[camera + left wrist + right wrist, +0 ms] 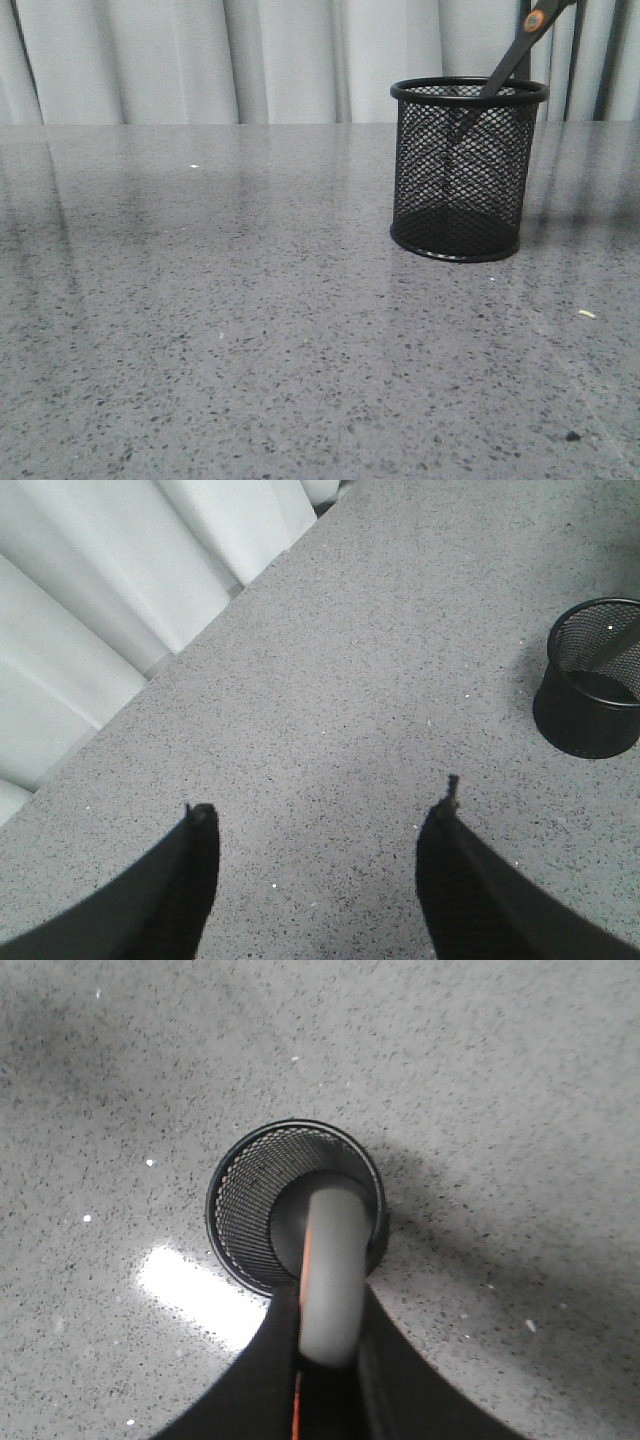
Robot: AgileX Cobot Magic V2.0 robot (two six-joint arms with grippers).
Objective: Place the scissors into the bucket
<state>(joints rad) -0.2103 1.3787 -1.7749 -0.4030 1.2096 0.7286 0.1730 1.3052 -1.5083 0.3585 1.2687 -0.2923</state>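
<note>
scissors (508,62) tip-down inside bucket (462,185)

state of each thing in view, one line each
scissors: tilted, blades down inside the bucket, handles above the rim, held
bucket: upright on the table
left end effector: open, holding nothing, over bare table
right end effector: shut on the scissors, above the bucket

matte black curved fingers (180,890) on both hands

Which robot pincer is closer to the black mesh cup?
The right pincer: it hangs right over the bucket, shut on the scissors. The left pincer is open, off to the side over bare table.
</note>
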